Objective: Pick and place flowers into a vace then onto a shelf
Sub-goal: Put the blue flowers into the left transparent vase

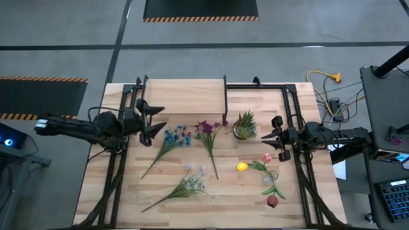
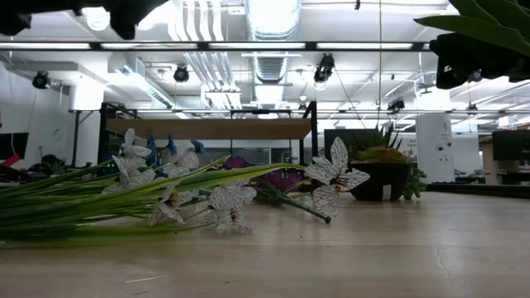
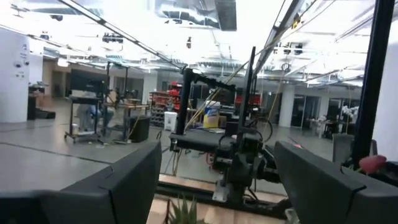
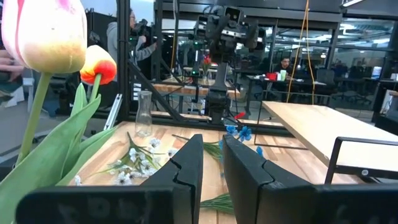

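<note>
The flowers lie loose on the table: a blue stem [image 1: 174, 138], a purple one [image 1: 206, 131], a white spray [image 1: 190, 183], and tulips in yellow-orange [image 1: 241, 167], pink [image 1: 266, 158] and red [image 1: 273, 202]. A clear glass vase [image 4: 143, 113] stands upright on the table by the white spray, at the near left. The shelf [image 1: 185, 96] stands at the table's far side. My left gripper [image 1: 157, 120] hovers open at the table's left, just left of the blue blooms, with nothing between its fingers. My right gripper [image 1: 276, 137] waits shut at the table's right, near the pink tulip.
A small spiky potted plant [image 1: 245, 125] stands right of the shelf. Black metal frames [image 1: 291, 102] run along both sides of the table [image 1: 160, 217]. Bare wood shows along the near edge. In the low view the white blooms [image 2: 224, 199] fill the foreground.
</note>
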